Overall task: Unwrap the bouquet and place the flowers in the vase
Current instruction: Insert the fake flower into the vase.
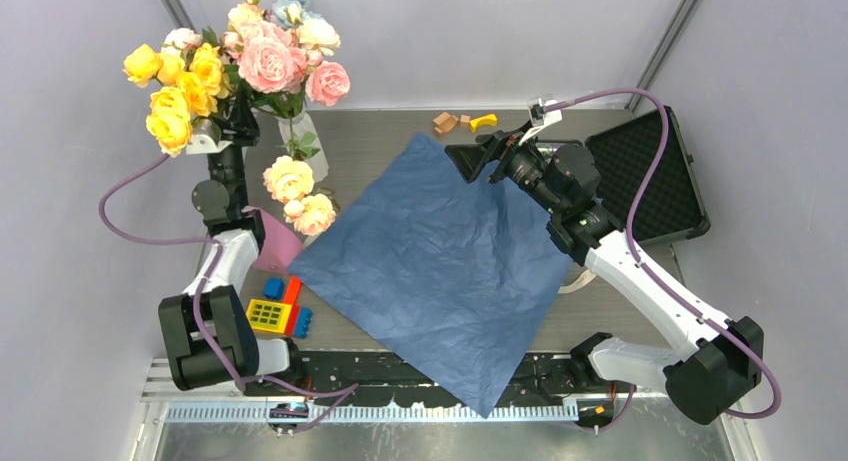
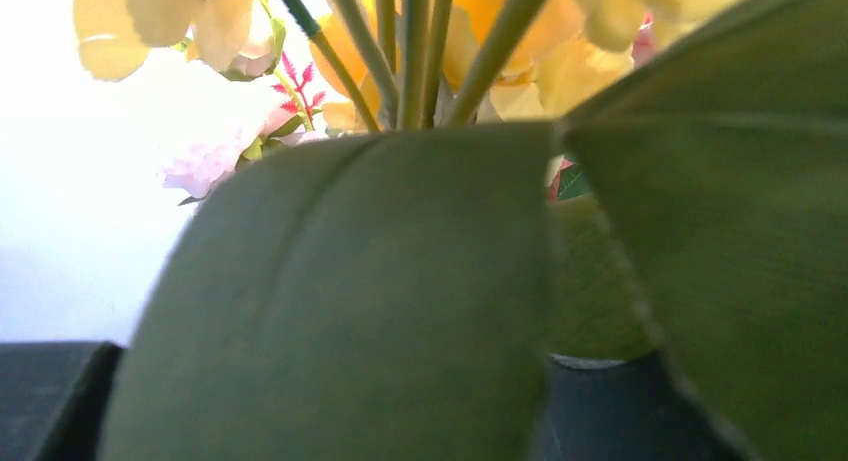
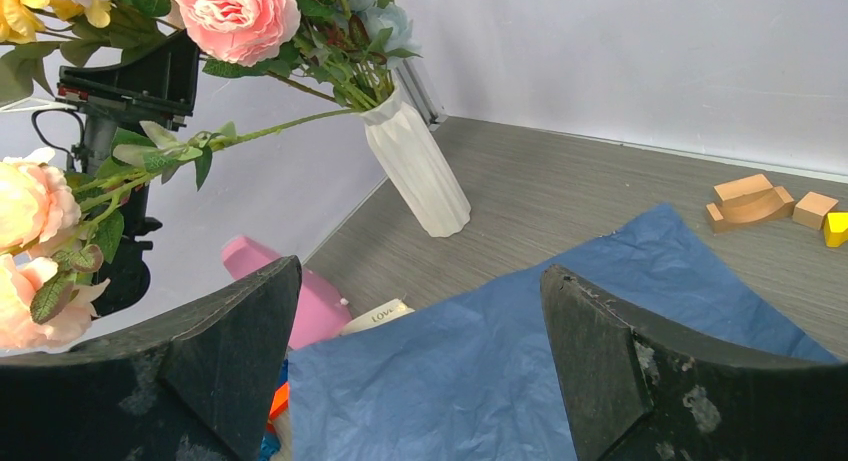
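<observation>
You had the left gripper at the yellow flowers' stems, grip unreadable behind leaves, right gripper gaping empty; letting go early risked stems missing the vase.

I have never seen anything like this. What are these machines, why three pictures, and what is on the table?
These are two robot arms bolted at the near edge of a table, each ending in a two-finger gripper. The wide picture looks down from above; the other two come from a small camera on each wrist. On the table lie a spread sheet of blue paper, toy blocks, wooden blocks, a black case and a white vase holding big blooms. The left gripper is raised among the yellow flowers; its camera's view is mostly blocked by leaves, so I cannot tell whether it grips them. The right gripper hovers open above the paper, holding nothing.
</observation>
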Controlling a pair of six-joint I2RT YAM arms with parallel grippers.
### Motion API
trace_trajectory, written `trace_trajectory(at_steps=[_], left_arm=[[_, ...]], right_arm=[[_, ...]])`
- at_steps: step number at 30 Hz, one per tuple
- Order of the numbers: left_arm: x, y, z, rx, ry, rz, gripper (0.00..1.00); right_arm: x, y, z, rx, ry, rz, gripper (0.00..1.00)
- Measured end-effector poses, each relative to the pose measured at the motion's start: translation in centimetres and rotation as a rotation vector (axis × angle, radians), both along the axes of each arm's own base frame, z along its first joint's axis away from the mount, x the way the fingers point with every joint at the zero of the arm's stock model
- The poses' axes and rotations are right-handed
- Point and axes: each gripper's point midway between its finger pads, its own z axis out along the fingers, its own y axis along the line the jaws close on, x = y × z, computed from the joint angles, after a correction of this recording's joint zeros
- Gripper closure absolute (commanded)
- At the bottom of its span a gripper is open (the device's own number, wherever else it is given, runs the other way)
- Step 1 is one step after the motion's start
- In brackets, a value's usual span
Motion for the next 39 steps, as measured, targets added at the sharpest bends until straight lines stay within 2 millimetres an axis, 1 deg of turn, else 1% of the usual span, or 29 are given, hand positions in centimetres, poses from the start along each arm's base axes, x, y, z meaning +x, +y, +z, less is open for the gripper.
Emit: trace_trajectory(at_steps=[6, 10, 16, 21, 24, 31, 33, 36, 39], left_arm=[[-0.9, 0.0, -0.4, 0.002, 0.014, 0.018, 0.46], [-1.6, 0.1, -1.0, 0.0, 0.034, 0.033, 0.4], [-2.8, 0.4, -2.1, -0.005, 0.063, 0.061, 0.35], [-4.4, 0.4, -1.8, -0.006, 0.061, 0.084, 0.29], [-5.5, 0.5, -1.8, -0.003, 0.062, 0.103, 0.28], [-6.4, 0.6, -2.7, -0.014, 0.105, 0.119, 0.25], [-6.8, 0.7, -3.2, -0.023, 0.119, 0.128, 0.25], [-7.4, 0.8, -4.1, -0.038, 0.147, 0.139, 0.31], [-7.7, 0.8, -4.4, -0.045, 0.17, 0.143, 0.38]], right_arm=[[0.0, 0.0, 0.0, 0.0, 0.0, 0.0, 0.05], [0.0, 0.0, 0.0, 0.001, 0.0, 0.0, 0.05], [0.0, 0.0, 0.0, 0.003, 0.002, 0.002, 0.06], [0.0, 0.0, 0.0, 0.004, 0.002, 0.002, 0.06], [-0.1, 0.0, 0.0, 0.005, 0.003, 0.002, 0.06], [-0.2, 0.0, 0.1, 0.014, 0.006, 0.003, 0.05], [-0.3, -0.1, 0.1, 0.019, 0.009, 0.003, 0.05], [-0.4, -0.1, 0.1, 0.022, 0.009, 0.004, 0.05], [-0.6, -0.2, 0.1, 0.025, 0.009, 0.004, 0.05]])
